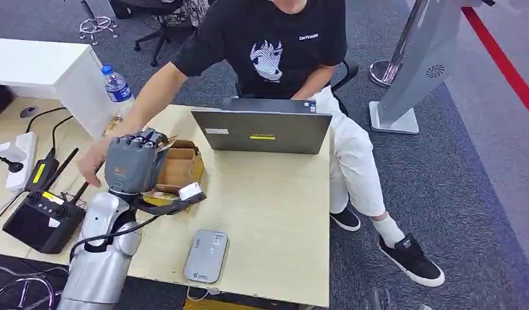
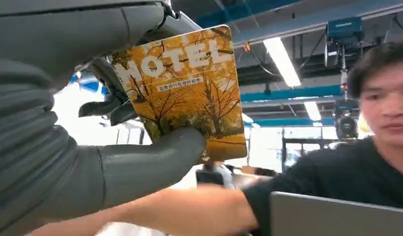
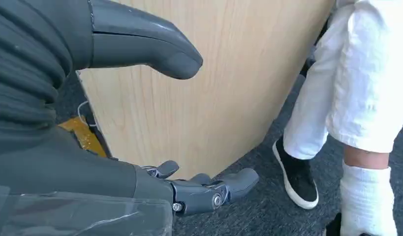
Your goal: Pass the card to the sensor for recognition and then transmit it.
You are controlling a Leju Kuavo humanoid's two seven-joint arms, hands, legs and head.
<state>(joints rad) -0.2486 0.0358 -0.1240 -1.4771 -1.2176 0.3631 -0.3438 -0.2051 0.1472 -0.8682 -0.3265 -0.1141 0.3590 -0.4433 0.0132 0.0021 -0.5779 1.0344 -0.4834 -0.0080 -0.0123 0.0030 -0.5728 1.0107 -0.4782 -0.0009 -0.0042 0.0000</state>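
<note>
My left hand (image 1: 134, 163) is raised over the left part of the wooden table (image 1: 274, 213), above a small cardboard box (image 1: 181, 165). It grips a yellow hotel card (image 2: 187, 93) with autumn trees printed on it, pinched between thumb and fingers (image 2: 155, 157). The grey card sensor (image 1: 207, 256) lies flat near the table's front edge, below and to the right of that hand. My right hand (image 3: 140, 123) hangs beside the table's side panel, fingers apart, holding nothing. A person's arm (image 1: 129, 129) reaches toward my left hand from behind the table.
A person in a black shirt (image 1: 274, 45) sits behind an open laptop (image 1: 261, 129). A water bottle (image 1: 117, 87), a power strip (image 1: 16, 155) and a black controller (image 1: 42, 216) lie to the left. A grey stand (image 1: 410, 77) rises at the back right.
</note>
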